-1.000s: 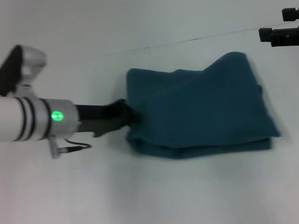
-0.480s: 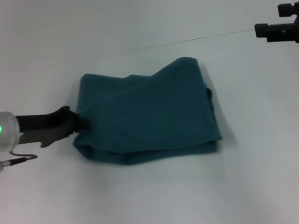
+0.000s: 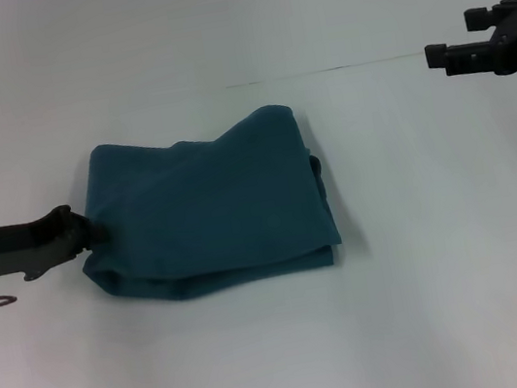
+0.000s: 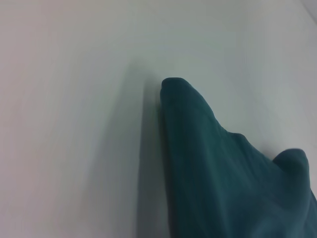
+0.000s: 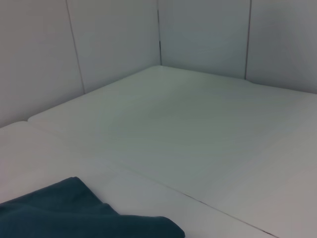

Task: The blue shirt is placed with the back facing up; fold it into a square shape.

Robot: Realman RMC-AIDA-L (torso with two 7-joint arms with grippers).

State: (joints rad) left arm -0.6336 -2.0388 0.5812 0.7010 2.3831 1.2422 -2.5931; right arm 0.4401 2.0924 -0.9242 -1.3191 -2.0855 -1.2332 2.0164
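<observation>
Compared with a second earlier, the whole folded bundle had slid toward the robot's left, and the left arm had pulled back with it until only the dark fingers and a sliver of wrist showed at the edge of the head view.

Nearest the camera, the blue shirt [image 3: 207, 207] lay on the white table [image 3: 284, 357] as a roughly square stack, slightly wider than deep, its layered fold edges facing the robot. So it looked basically folded already, and this was more of a drag into place, as far as I could judge.

Right at its left edge sat the left gripper [image 3: 86, 236], closed on the fabric at that side, I'm fairly sure, though the pinch itself was half hidden by cloth. The shirt stretched away from it to the right, so any further pull would run along the long axis. The left wrist view only showed a raised hump of the shirt.

Farther back and well off to the right, the right gripper [image 3: 456, 40] hung above the table with its fingers spread, touching nothing. The left arm was clearly the nearer one.
</observation>
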